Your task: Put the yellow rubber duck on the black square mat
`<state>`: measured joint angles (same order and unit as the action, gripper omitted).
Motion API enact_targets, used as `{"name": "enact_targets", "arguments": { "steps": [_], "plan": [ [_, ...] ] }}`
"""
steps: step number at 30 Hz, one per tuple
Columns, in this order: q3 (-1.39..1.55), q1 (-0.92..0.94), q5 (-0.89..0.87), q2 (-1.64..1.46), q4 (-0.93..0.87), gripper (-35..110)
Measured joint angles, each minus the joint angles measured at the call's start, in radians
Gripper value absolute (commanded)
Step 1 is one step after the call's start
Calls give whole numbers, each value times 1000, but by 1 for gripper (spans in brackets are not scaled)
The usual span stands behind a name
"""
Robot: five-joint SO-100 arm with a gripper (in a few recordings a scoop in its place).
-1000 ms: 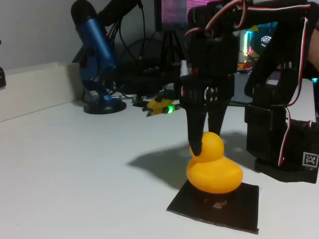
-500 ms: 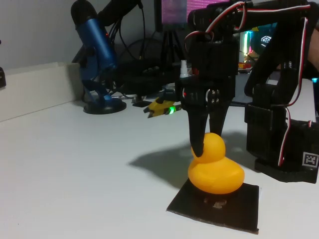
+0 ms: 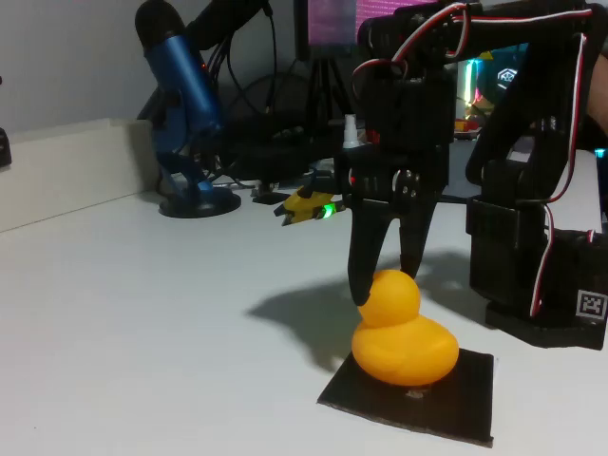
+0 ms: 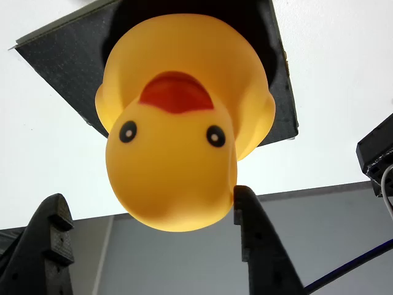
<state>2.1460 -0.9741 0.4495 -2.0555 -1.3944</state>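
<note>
Resting on the black square mat, the yellow rubber duck sits toward the mat's 10 o'clock side in the fixed view, with bare black showing at 3 and 5 o'clock. The gripper hangs straight down over the head, its 2 fingers straddling it rather than pinching. In the wrist view the left finger stands clear of the head at 8 o'clock, with a gap showing, while the right finger lies just beside or touching the cheek at 4 o'clock; so the pincer looks parted wider than the head and grips nothing. The vertical approach suits a release: the duck's flat base bears on the mat, so it stays upright unaided. The placement looks done; lifting clear without nudging the head is what remains
</note>
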Motion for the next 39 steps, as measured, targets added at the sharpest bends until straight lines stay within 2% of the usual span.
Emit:
{"name": "enact_targets", "arguments": {
  "steps": [7,19,28,32,39],
  "plan": [
    [-103,0,0,-2,-17,31],
    [-272,-3,0,0,-253,31],
    [-503,11,-9,0,-255,31],
    [-528,137,-9,0,-242,31],
    [-528,523,-28,-64,-55,30]
  ]
}}
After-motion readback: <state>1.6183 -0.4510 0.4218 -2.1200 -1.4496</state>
